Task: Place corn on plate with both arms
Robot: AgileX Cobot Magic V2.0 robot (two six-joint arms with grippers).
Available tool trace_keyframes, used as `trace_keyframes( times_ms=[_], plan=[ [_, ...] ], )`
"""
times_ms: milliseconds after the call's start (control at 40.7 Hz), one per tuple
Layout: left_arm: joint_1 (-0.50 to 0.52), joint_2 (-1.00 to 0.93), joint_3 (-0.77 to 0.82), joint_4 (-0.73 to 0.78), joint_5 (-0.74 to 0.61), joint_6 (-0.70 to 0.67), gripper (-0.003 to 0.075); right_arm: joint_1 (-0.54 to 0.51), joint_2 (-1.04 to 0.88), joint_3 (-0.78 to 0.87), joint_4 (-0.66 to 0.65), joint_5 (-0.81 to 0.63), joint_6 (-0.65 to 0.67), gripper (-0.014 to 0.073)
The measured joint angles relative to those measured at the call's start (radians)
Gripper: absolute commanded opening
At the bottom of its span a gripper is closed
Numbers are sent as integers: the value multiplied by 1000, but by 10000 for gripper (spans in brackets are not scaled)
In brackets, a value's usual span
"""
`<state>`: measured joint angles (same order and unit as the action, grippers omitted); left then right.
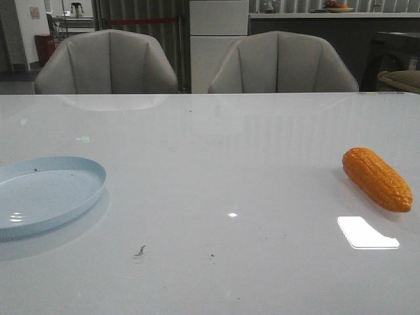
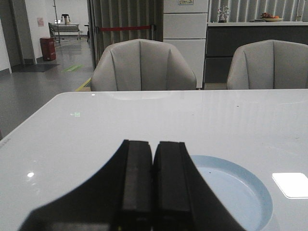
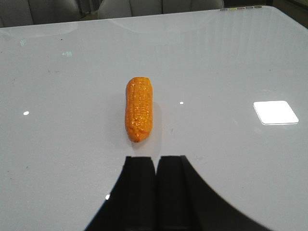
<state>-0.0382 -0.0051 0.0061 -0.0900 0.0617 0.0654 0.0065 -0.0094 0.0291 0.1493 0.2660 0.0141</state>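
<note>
The orange corn [image 1: 378, 178] lies on the white table at the right side in the front view. The pale-blue plate [image 1: 46, 190] sits at the left edge, empty. Neither arm shows in the front view. In the right wrist view my right gripper [image 3: 155, 159] is shut and empty, a short way from the corn's [image 3: 138, 109] narrow end. In the left wrist view my left gripper [image 2: 153, 143] is shut and empty, with the plate [image 2: 236, 192] partly hidden beside and behind its fingers.
Two grey chairs [image 1: 108, 62] [image 1: 282, 62] stand behind the table's far edge. A bright light patch [image 1: 366, 232] reflects on the table near the corn. Small dark specks [image 1: 140, 250] lie near the front middle.
</note>
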Motion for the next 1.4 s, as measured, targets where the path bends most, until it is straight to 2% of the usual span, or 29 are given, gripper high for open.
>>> trace_keyframes(
  times_ms=[811,934,1155,1302,1400],
  plan=[
    [0,0,0,0,-7,0,90,0,0,0,0,0,0,37],
    [0,0,0,0,-35,0,90,0,0,0,-31,-10,0,37],
    [0,0,0,-2,-150,0,90,0,0,0,-53,-135,-2,37],
    [0,0,-35,-2,-161,0,90,0,0,0,-53,-254,-2,37],
    [0,0,-113,21,-158,0,90,0,0,-36,-53,-266,-2,37]
  ],
)
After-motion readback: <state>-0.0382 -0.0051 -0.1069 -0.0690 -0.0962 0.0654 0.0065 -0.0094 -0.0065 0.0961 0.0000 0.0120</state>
